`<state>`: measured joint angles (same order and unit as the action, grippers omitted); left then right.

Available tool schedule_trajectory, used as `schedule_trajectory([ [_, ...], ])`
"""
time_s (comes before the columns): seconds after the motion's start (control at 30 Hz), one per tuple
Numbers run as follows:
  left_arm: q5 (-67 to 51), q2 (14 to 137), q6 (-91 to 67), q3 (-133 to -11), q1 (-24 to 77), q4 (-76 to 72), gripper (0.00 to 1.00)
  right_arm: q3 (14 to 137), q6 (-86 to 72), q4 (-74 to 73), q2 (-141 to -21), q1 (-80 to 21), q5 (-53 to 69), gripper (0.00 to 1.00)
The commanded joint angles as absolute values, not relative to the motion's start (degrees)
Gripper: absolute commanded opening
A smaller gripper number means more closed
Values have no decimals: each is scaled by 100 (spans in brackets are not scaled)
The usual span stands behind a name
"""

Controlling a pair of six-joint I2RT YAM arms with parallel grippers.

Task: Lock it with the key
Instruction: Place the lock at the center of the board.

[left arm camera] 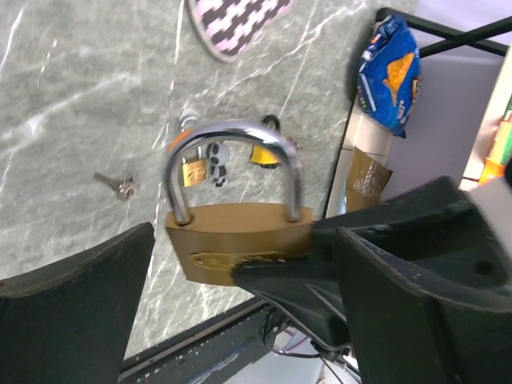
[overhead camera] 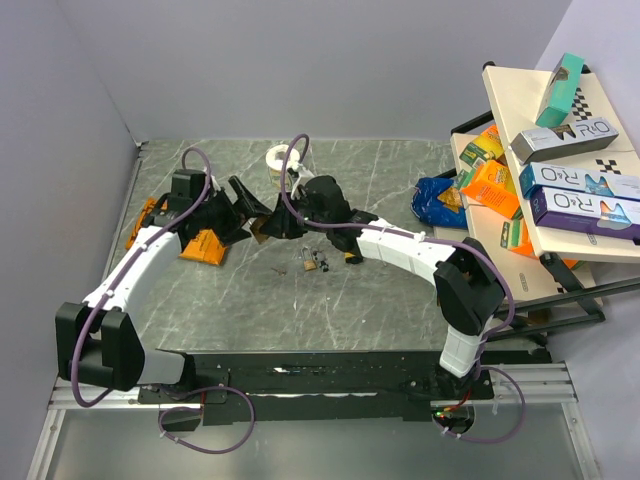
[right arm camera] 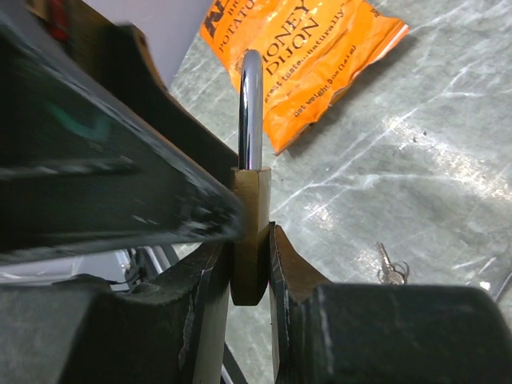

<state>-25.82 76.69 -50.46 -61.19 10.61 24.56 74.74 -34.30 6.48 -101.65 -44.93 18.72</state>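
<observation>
The right pincer (right arm camera: 250, 244) is clenched on the padlock (right arm camera: 252, 200), its two fingers (right arm camera: 292, 276) pressing the flat faces of the brass body from either side. The padlock stands upright in that grip, held above the counter (overhead camera: 380, 290), with the steel shackle (right arm camera: 251, 112) on top. Whether the shackle is latched cannot be told.

The left pincer (left arm camera: 244, 236) is released, spread wide. Its fingers (left arm camera: 76, 312) flank the padlock (left arm camera: 232, 232) without gripping it; one sits just beside the body's edge, and contact there cannot be made out. In the left wrist view the right pincer's dark finger crosses the lower right of the brass body.

From above, both arms meet over the middle of the counter, the padlock (overhead camera: 262, 228) between them.

A loose key (left arm camera: 120, 186) lies flat on the counter below and beyond the padlock, apart from both pincers; the right wrist view shows it too (right arm camera: 390, 268). Near it sits a cluster of small locks (left arm camera: 210, 166), also on the counter.

An orange bag (right arm camera: 296, 64) lies flat on the left part of the counter, behind the shackle in the right wrist view. A blue bag (overhead camera: 435, 200) lies near the counter's right edge, beside a rack (overhead camera: 560, 250) holding boxes and more bags
</observation>
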Motion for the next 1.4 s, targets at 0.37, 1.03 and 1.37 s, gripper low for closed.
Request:
schedule_trajectory([
  [0.37,-2646,7664,-5353,-6047,1090,2197,52,7744,-3840,1529,-9984,-4535,2057,0],
  [1.03,-679,8955,-3341,-6424,1704,3683,1,6382,-827,-615,-8016,-3798,2557,99],
  [1.37,-26,10027,-2918,-7145,2092,4069,1,5977,-563,-861,-7488,-3463,2531,99],
])
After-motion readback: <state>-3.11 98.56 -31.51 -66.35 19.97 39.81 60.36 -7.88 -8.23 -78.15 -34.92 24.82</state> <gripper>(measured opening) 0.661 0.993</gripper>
